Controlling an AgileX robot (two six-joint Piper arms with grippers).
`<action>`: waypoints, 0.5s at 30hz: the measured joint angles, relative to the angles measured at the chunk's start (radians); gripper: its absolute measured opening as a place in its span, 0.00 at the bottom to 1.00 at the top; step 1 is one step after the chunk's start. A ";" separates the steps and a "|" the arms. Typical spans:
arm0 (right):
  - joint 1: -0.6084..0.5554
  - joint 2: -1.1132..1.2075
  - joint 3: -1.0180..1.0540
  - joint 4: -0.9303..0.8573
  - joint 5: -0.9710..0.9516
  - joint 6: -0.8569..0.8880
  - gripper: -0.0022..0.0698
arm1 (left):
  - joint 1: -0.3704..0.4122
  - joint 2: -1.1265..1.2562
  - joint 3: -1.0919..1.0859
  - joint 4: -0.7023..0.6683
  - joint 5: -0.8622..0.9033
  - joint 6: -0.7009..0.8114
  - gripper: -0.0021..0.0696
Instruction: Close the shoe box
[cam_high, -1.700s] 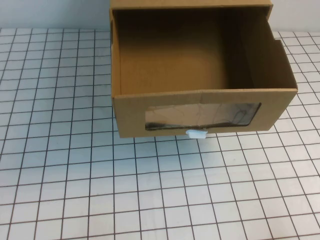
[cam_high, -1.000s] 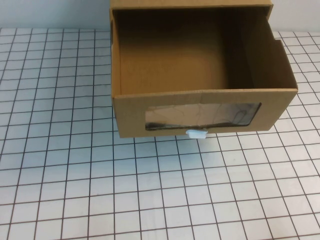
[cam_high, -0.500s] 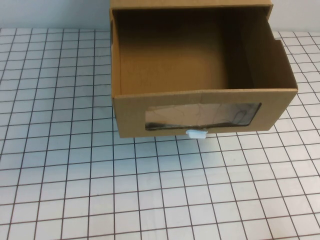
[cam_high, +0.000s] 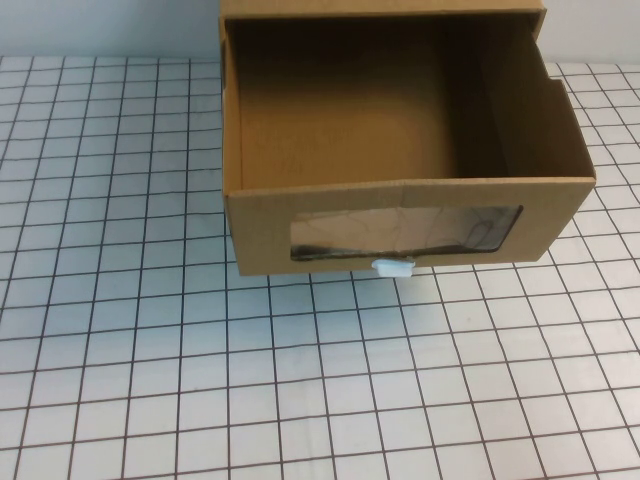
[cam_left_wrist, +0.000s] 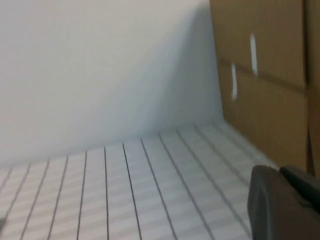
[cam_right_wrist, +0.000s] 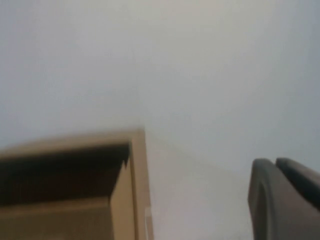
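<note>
The shoe box (cam_high: 400, 150) sits at the far middle of the gridded table (cam_high: 200, 380), its drawer pulled out toward the robot, window front and white pull tab (cam_high: 392, 266) facing near. The left gripper (cam_left_wrist: 282, 205) shows only a dark edge in its wrist view, low beside the box's side; the right gripper (cam_right_wrist: 285, 200) likewise, near the box's upper corner. Neither touches anything; whether they are spread or clenched cannot be told. A plain white wall (cam_left_wrist: 100, 65) stands behind. Only the grippers have moved since the earlier frames
</note>
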 joint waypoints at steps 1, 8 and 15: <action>0.000 0.000 0.000 0.001 -0.077 0.000 0.01 | 0.000 0.000 0.000 0.000 -0.066 -0.035 0.02; 0.000 0.000 0.000 0.006 -0.449 0.000 0.01 | 0.000 0.000 0.000 -0.007 -0.463 -0.176 0.02; 0.000 0.000 0.000 0.039 -0.644 0.010 0.01 | 0.000 0.000 0.000 -0.007 -0.764 -0.300 0.02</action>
